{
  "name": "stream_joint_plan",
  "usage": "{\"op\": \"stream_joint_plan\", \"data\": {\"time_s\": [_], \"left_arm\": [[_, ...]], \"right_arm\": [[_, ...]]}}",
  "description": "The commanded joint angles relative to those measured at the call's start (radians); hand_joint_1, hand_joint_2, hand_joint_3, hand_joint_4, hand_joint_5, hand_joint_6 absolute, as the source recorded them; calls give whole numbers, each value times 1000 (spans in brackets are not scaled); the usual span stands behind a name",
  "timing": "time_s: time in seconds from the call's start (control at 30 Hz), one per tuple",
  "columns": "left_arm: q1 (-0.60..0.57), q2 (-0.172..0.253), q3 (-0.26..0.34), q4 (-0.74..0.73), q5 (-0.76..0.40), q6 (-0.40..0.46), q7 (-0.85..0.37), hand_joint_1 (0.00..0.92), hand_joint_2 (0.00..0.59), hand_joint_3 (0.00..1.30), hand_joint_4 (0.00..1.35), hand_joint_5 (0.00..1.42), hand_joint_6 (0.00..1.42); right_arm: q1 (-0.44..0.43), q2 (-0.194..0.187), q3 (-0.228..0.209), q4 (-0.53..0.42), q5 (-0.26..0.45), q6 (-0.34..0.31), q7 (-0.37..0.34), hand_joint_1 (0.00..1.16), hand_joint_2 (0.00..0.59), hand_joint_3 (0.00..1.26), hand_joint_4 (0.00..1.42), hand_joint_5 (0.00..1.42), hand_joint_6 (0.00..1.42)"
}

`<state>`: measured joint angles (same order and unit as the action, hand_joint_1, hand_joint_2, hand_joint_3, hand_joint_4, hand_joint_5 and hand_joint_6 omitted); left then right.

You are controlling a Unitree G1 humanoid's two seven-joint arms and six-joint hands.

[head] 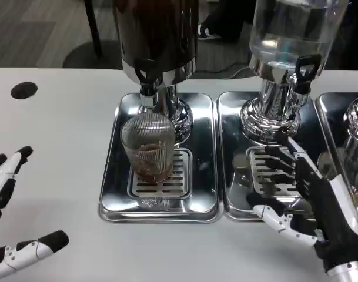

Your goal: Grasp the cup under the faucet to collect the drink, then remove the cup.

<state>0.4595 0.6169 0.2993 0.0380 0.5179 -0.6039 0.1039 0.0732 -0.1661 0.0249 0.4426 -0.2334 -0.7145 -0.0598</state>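
On the bench's [67,141] left side, the left hand [5,217] is lying low with its fingers [17,158] spread and holding nothing, well apart from the trays. Moving rightward, the ribbed glass cup [148,147] is standing upright on the slotted grate of the left drip tray [158,202], directly beneath the dark dispenser's faucet [147,82], and it appears to be carrying a shallow layer of brown drink at its bottom. Further right, the right hand [308,200] is hovering over the second drip tray [234,147] below the clear dispenser [287,35], its fingers [284,155] parted and gripping nothing. Judging from this, the cup is waiting to be grasped, and whichever hand goes in would do best wrapping around the cup's middle from the side, keeping it level so the drink is not slopping out. Open room is lying in front of the left tray and to its left across the bare bench; the raised tray rim, the chrome column just behind the cup, and the faucet above are crowding it, so lifting only slightly and drawing toward the robot looks safest.
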Motion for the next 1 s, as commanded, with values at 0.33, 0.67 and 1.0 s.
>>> {"op": "stream_joint_plan", "data": {"time_s": [0.33,0.67,1.0], "left_arm": [[40,-8,48,-30,-17,-11,14,0,7,0,0,0,0],[44,-8,61,-37,-21,-2,10,0,7,0,0,0,0],[53,-12,71,-37,-25,-4,12,0,7,0,0,0,0]], "right_arm": [[-137,34,35,129,-5,0,-14,871,203,112,197,259,374],[-219,59,60,238,-16,-1,-27,874,201,107,197,260,377],[-292,92,91,319,-31,8,-43,875,201,103,197,260,372]]}}
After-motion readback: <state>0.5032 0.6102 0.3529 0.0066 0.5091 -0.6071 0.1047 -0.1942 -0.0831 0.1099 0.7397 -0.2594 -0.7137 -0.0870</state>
